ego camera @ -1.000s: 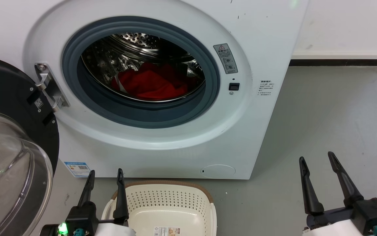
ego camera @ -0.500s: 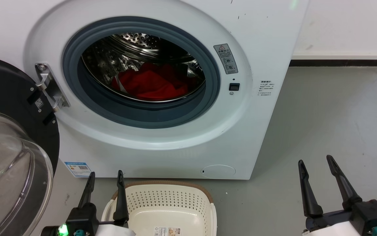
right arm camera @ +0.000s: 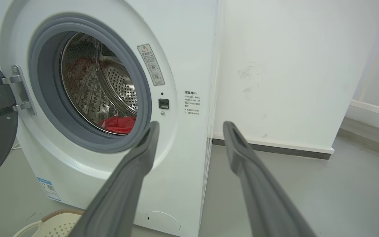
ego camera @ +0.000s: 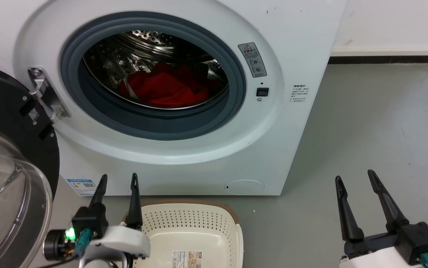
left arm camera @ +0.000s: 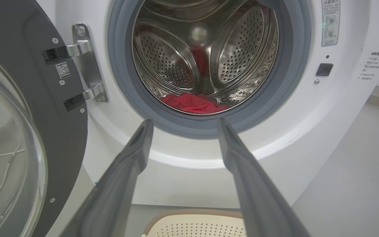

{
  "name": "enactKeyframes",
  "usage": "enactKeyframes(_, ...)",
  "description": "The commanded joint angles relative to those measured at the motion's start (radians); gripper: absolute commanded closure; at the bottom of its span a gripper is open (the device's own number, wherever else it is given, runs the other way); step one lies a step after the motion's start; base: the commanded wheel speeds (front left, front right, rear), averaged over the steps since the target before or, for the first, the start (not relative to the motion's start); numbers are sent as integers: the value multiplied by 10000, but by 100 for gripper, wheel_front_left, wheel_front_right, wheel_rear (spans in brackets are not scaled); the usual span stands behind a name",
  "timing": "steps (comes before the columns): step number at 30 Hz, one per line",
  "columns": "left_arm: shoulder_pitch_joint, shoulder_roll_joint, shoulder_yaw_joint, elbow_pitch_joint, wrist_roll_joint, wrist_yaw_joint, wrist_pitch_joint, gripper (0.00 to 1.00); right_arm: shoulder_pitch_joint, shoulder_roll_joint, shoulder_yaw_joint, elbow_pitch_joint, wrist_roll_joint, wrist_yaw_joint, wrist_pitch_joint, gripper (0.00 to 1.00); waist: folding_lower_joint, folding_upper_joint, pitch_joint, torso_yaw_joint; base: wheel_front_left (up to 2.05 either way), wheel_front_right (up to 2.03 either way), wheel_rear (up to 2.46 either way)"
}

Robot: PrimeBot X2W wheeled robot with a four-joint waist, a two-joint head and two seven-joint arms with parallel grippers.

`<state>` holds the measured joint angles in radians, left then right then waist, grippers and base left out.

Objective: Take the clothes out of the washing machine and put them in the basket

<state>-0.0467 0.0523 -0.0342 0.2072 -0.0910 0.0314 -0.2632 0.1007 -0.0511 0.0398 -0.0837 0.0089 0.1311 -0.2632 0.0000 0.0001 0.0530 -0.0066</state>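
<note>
The white washing machine (ego camera: 199, 156) stands with its door swung wide. Red clothes (ego camera: 163, 87) lie heaped at the bottom of its steel drum; the left wrist view shows the clothes (left arm camera: 192, 103) low behind the grey gasket, and they appear in the right wrist view (right arm camera: 118, 124) too. The cream basket (ego camera: 191, 219) sits on the floor right in front of the machine, with only a paper label on its floor. My left gripper (ego camera: 119, 178) is open above the basket's left rim, below the porthole. My right gripper (ego camera: 353, 175) is open over the floor to the machine's right.
The black-rimmed glass door (ego camera: 9, 178) hangs open at the left, close beside my left arm. Grey floor (ego camera: 366, 123) spreads to the right of the machine, bounded by a white wall with a dark skirting (ego camera: 383, 59).
The head camera has moved, shifting the whole scene slightly. My left gripper has come forward a little, showing more of its wrist. The right gripper stays about where it was.
</note>
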Motion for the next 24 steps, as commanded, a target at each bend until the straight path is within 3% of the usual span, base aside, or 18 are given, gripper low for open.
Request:
enactKeyframes(1, -545, 93, 85, 270, 79, -148, -24, 0, -205, 16, 18, -38, -60, -7, -25, 0, 0, -1, 230, -135, 0, 0, 0)
enactKeyframes(11, -4235, 838, 556, 2431, 293, -727, -24, 0, -1150, 18, 81, -263, -13, -7, -25, 0, 0, -1, 1874, -926, 0, 0, 0)
enactKeyframes(24, -8717, 2088, 519, 5205, 661, -915, -23, 0, -2379, 21, 167, -555, 438, -7, -25, 0, 0, -1, 4182, -1933, 0, 0, 0)
